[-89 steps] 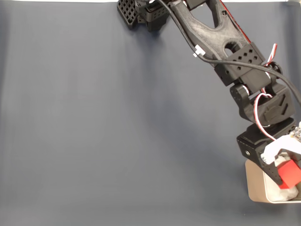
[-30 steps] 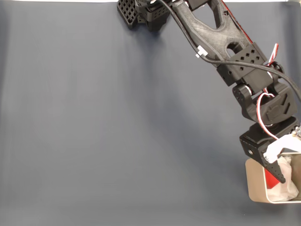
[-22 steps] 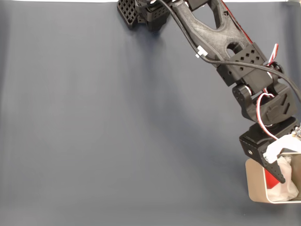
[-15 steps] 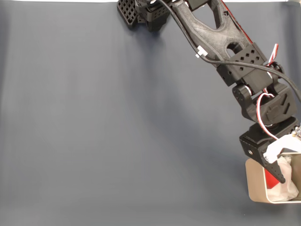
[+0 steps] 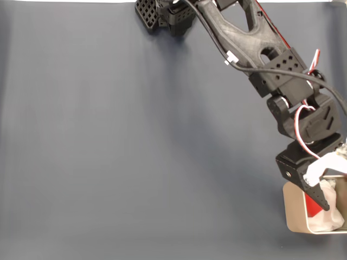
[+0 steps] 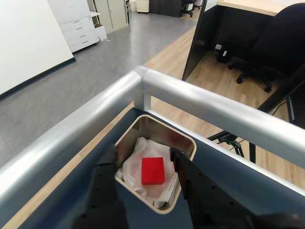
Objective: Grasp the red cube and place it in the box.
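In the fixed view we've got a wide matte slate-grey table mat [image 5: 119,151], smooth with faint soft creases, taking up the whole left and middle. Over on the right the black plastic arm [image 5: 244,32] comes down from the top edge, all chunky 3D-printed links with a perforated grid panel, a black cable and red-and-white wires looped along it. At the bottom right corner sits the box [image 5: 293,211], beige with thin walls and rounded corners, stuffed with crumpled white wadding [image 5: 328,219]. The gripper [image 5: 325,189] hangs right over it, one black pointed finger and a white bracket, and we can see a sliver of the red cube [image 5: 310,205] just behind the black finger. In the wrist view the grey office floor and white cabinets are off to the left, then a brushed silver metal rail [image 6: 95,119] runs around the table edge. The two dark fingers [image 6: 107,186] stand apart with nothing between them, so the gripper [image 6: 143,164] is open, framing the box [image 6: 157,126]. The red cube [image 6: 153,171], flat-faced and sharp-edged, lies loose on the wadding [image 6: 136,160] inside the box, touching neither finger. Further right there's wooden flooring and a black office chair [image 6: 271,52].
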Motion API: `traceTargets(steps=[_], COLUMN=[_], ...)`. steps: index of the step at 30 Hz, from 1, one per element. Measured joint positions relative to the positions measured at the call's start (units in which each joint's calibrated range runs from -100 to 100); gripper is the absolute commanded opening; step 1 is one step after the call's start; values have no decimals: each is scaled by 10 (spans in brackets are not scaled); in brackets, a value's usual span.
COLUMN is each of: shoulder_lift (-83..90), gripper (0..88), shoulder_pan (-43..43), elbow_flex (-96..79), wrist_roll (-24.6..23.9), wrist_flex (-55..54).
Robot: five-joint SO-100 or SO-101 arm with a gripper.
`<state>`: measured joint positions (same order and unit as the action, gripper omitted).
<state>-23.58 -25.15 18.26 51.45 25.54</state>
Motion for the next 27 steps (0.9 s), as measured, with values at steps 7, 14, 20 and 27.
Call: traceTargets(steps=[7,14,20,27], shoulder_lift=[183,545,807,1077], gripper=[0,0,0,0], shoulder_pan=[92,211,243,253], elbow_flex=[-174,-482,-741,-988], wrist_roll=[6,0,0,-9], wrist_flex=[-3,-2,37,134])
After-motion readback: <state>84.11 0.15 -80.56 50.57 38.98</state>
